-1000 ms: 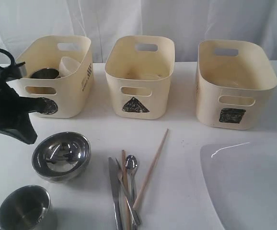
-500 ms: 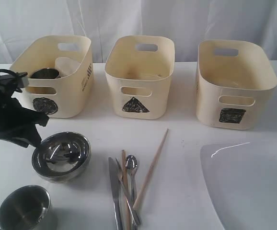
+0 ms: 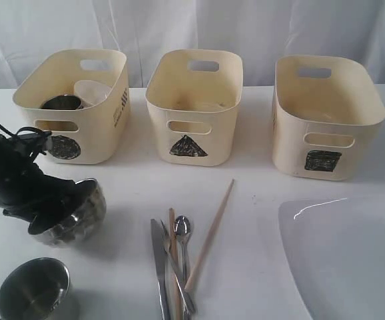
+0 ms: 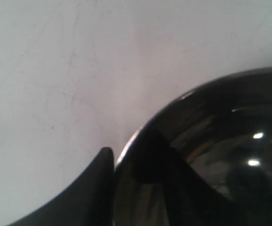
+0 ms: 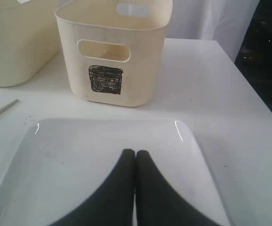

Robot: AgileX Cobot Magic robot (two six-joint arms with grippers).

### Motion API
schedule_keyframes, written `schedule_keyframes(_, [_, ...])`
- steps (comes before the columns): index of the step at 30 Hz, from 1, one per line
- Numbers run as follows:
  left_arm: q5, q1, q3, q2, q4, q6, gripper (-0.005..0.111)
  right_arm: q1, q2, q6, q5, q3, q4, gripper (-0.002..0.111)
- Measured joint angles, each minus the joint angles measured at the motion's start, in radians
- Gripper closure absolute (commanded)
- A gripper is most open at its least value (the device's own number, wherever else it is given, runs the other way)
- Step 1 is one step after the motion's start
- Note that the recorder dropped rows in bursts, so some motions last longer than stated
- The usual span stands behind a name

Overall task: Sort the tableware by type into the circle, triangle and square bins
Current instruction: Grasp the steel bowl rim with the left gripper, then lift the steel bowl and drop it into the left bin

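At front left of the table, the steel bowl sits tipped. Its rim is about to be pinched by the left gripper, one finger outside the wall and one inside. Just behind it, the circle bin already holds one steel cup and the small white bowl. Unsorted items are the second steel cup at the near edge, the knife, spoon and wooden chopsticks lying together mid-table, and the large white plate at right. The triangle bin and square bin show no clear contents from this angle. The right gripper, fingers pressed together and empty, hangs over the plate. Judged progress: two items binned, a third about to be grasped, the rest outstanding.
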Motion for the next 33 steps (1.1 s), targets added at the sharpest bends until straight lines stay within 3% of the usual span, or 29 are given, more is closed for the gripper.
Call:
schedule_keyframes(2, [-0.014, 0.000, 0.000, -0.002, -0.020, 0.000, 0.106, 0.000, 0.000, 0.000, 0.000, 0.000, 0.000, 0.108])
schedule_keyframes(12, [-0.019, 0.000, -0.002, -0.041, -0.070, -0.003, 0.107, 0.000, 0.000, 0.000, 0.000, 0.000, 0.000, 0.108])
schedule_keyframes(19, [-0.073, 0.000, -0.005, -0.431, 0.008, -0.001, 0.107, 0.000, 0.000, 0.000, 0.000, 0.000, 0.000, 0.108])
schedule_keyframes(22, [-0.222, 0.000, -0.021, -0.508, 0.017, -0.001, 0.107, 0.000, 0.000, 0.000, 0.000, 0.000, 0.000, 0.108])
schedule_keyframes(25, [-0.685, 0.000, -0.034, -0.497, 0.050, 0.027, 0.107, 0.000, 0.000, 0.000, 0.000, 0.000, 0.000, 0.108])
schedule_keyframes(27, [-0.849, 0.000, -0.049, -0.423, 0.074, 0.060, 0.107, 0.000, 0.000, 0.000, 0.000, 0.000, 0.000, 0.108])
schedule_keyframes(33, [-0.951, 0.000, -0.246, -0.070, 0.273, 0.088, 0.107, 0.000, 0.000, 0.000, 0.000, 0.000, 0.000, 0.108])
